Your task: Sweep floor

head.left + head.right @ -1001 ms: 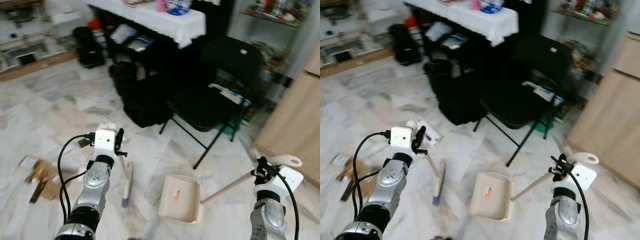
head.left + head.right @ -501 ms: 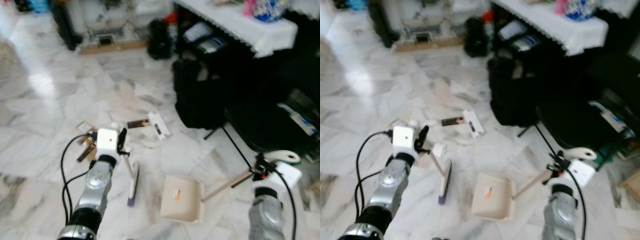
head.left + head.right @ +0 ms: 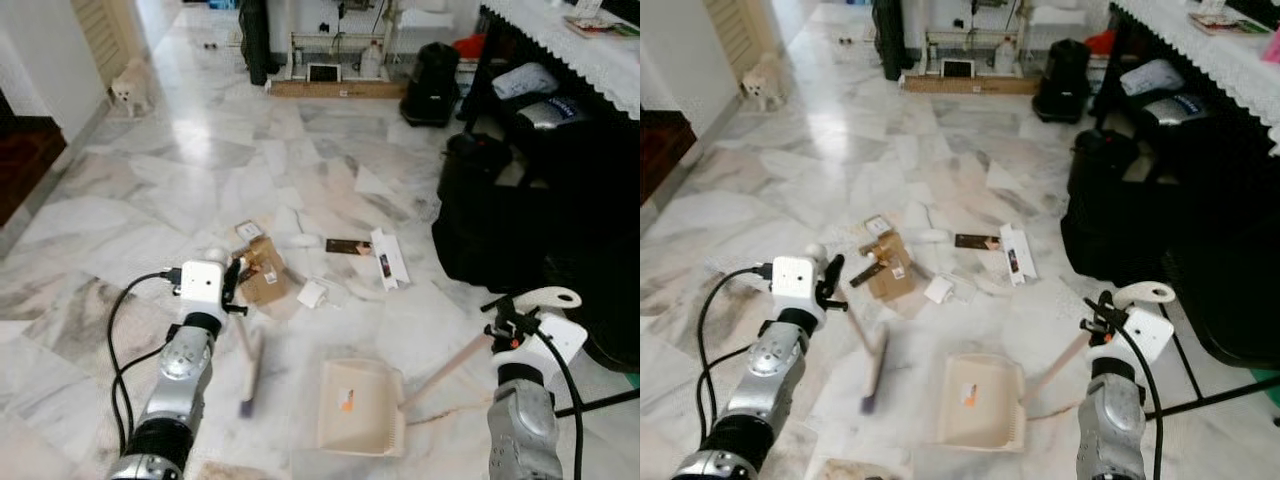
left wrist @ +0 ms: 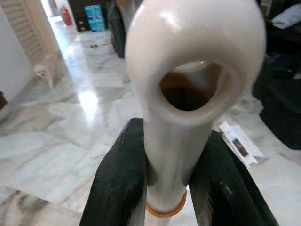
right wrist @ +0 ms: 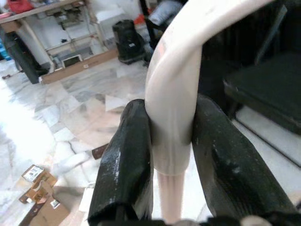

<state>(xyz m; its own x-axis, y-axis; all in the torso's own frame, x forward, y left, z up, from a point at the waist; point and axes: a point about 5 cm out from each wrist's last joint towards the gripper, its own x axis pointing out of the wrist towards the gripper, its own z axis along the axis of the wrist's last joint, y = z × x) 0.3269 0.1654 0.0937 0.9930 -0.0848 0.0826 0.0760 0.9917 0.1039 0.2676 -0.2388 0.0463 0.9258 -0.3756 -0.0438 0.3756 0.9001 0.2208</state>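
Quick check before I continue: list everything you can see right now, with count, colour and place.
broom: one, pale handle, head on the floor ahead of the left arm
dustpan: one, cream, on the floor between the arms
cardboard scraps: several, brown, on the floor beyond the broom
white box: one, lying right of the scraps
black bags: a few, right side near the table
table: one, white lace cloth, upper right
small dog: one, white, far left by the wall
left gripper: shut on the broom's handle
right gripper: shut on the dustpan's handle
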